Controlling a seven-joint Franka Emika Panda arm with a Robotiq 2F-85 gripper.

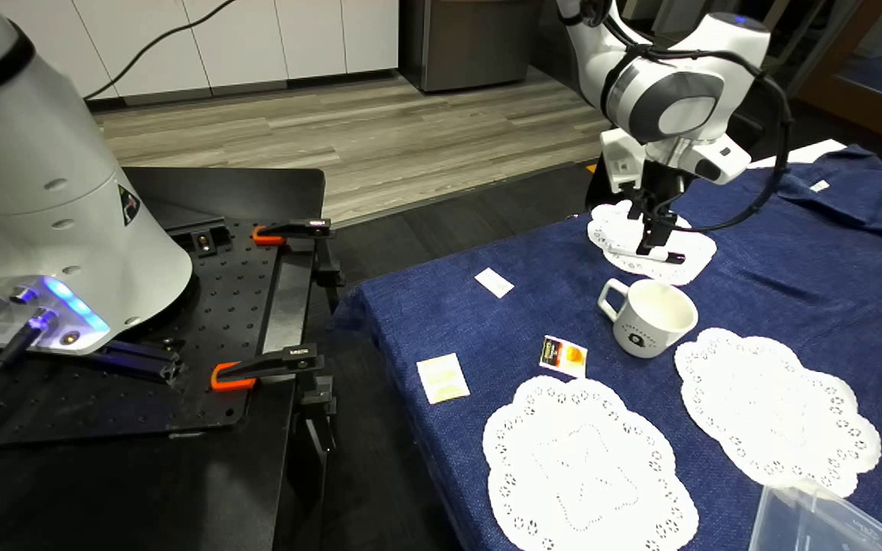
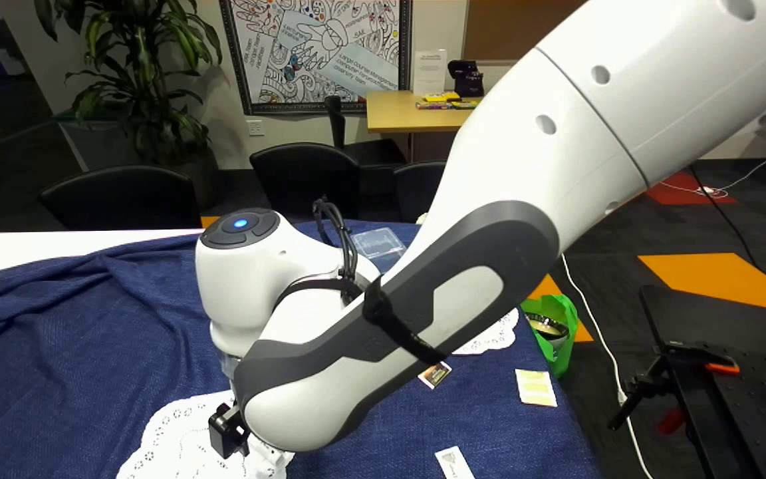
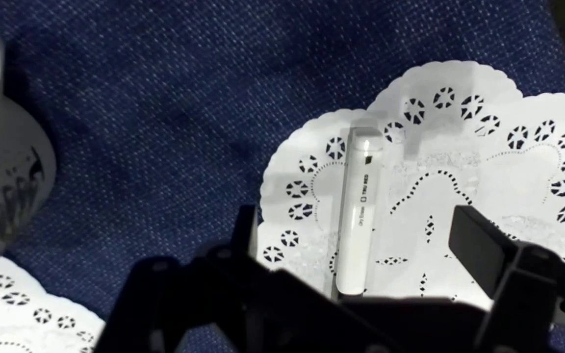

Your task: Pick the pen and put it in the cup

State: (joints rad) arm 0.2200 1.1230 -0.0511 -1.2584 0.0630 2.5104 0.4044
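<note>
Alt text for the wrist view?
A white dry-erase pen lies on a lace doily, framed by the open black gripper. Blue cloth spreads beneath; a white cup and second doily are cut off at left.

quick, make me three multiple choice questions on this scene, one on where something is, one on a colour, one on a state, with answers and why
1. Where is the pen relative to the lace doily below the claw?
A) under it
B) on top of it
C) beside it, not touching

2. What is the main colour of the cup?
A) red
B) green
C) white

3. What state is the claw in?
A) open
B) shut on the pen
C) shut on nothing

1 B: in the wrist view, lace shows on both sides of it.
2 C: in an exterior view it is white, bar some dark printing.
3 A: in the wrist view its fingers stand apart, with a gap on each side of the pen.
</note>
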